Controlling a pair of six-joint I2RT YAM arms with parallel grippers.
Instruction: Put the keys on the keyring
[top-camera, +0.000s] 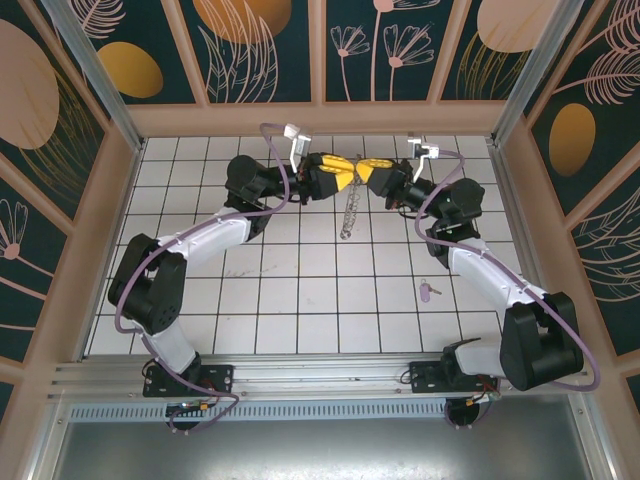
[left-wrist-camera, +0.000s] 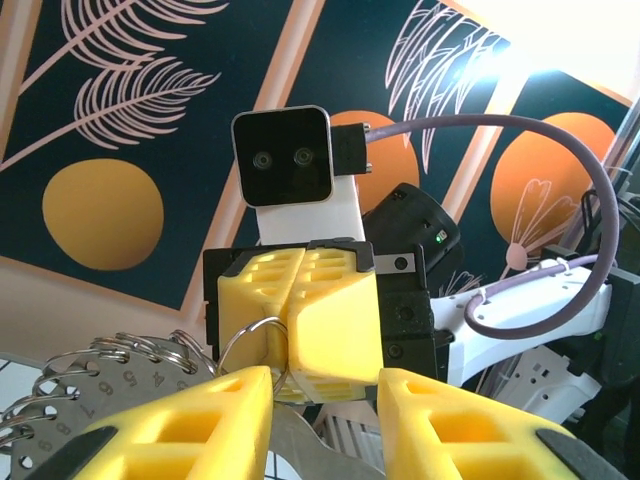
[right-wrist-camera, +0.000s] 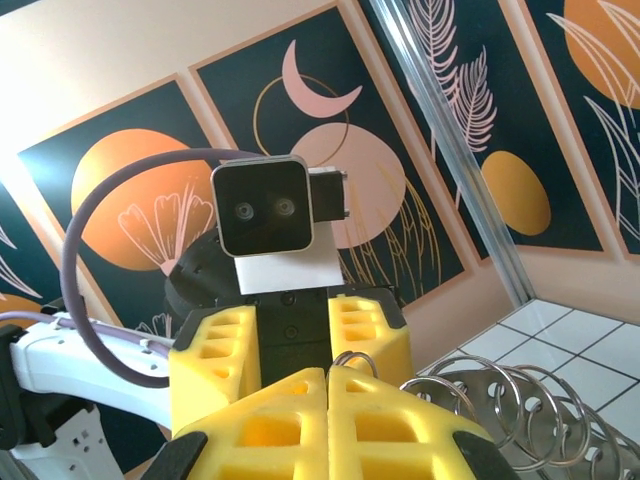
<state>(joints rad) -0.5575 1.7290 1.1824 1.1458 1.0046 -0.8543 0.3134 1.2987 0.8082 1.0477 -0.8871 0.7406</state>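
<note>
Yellow fingers of the right gripper (right-wrist-camera: 327, 400) are clenched on the keyring (top-camera: 348, 213) by a thin wire ring. Its chain hangs near the middle of the table's (top-camera: 300, 300) far edge. The left gripper (left-wrist-camera: 325, 392) faces it tip to tip with its fingers apart. A grey metal piece (left-wrist-camera: 300, 440) sits in the gap; whether it touches them I cannot tell. The pale key (top-camera: 427, 290) lies toward the near right corner, beside the right arm (top-camera: 480, 270).

Bright, even light fills the overhead view, leaving only faint shadows on the white tiled floor (top-camera: 300, 300). Glare washes out the left wrist view's upper right. The nearest yellow fingers (left-wrist-camera: 180, 425) at its lower edge look soft.
</note>
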